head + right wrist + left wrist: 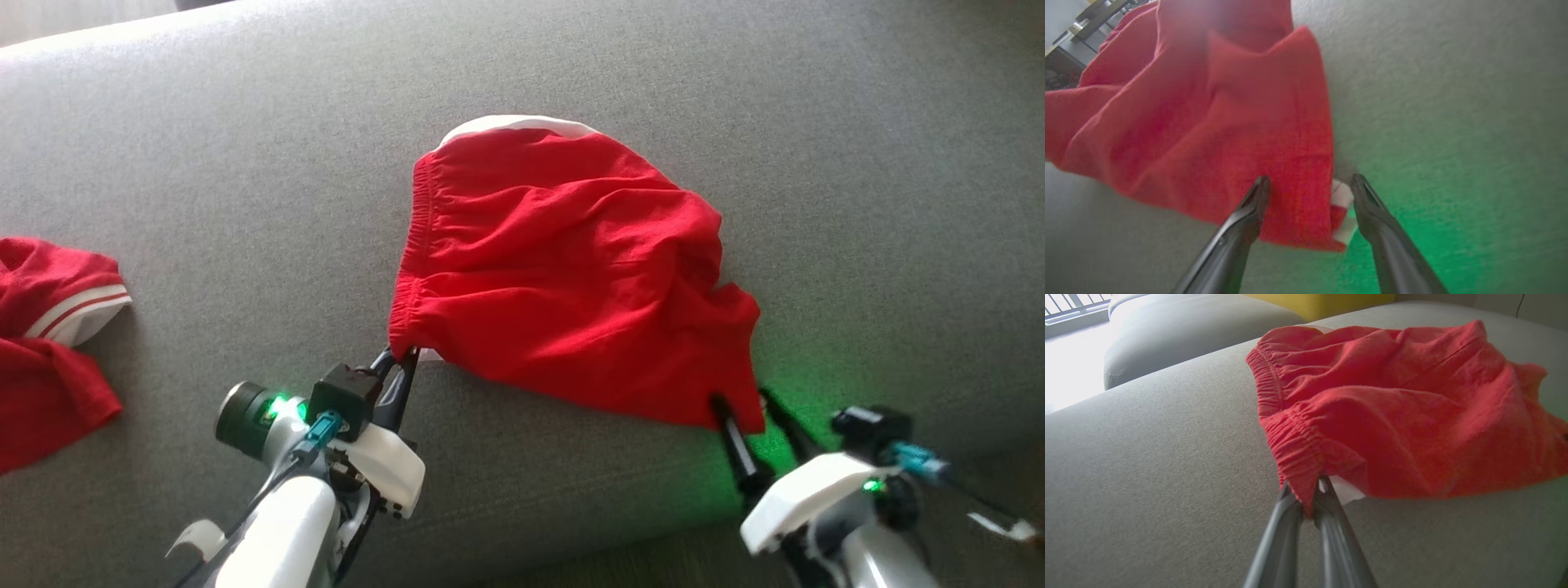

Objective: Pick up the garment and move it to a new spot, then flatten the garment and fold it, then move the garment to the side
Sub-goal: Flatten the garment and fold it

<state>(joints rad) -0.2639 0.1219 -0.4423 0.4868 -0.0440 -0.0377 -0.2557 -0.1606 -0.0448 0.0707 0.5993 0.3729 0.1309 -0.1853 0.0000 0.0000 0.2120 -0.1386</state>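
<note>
In the head view, the red shorts [563,269] lie rumpled on the grey sofa cushion [245,147], with the waistband toward my left and a white edge showing at the far side. My left gripper [402,357] is pinched tight on the near corner of the waistband. My right gripper [744,402] is spread wide, one finger on each side of the near hem corner. A second garment [49,327], red with white stripes, lies well apart at the left edge.

In the left wrist view, my two fingers meet on the gathered elastic, with a scrap of white cloth just beside them.

In the right wrist view, my fingers stand apart with the hem corner between them, not clamped. Green light falls on the cushion.
</note>
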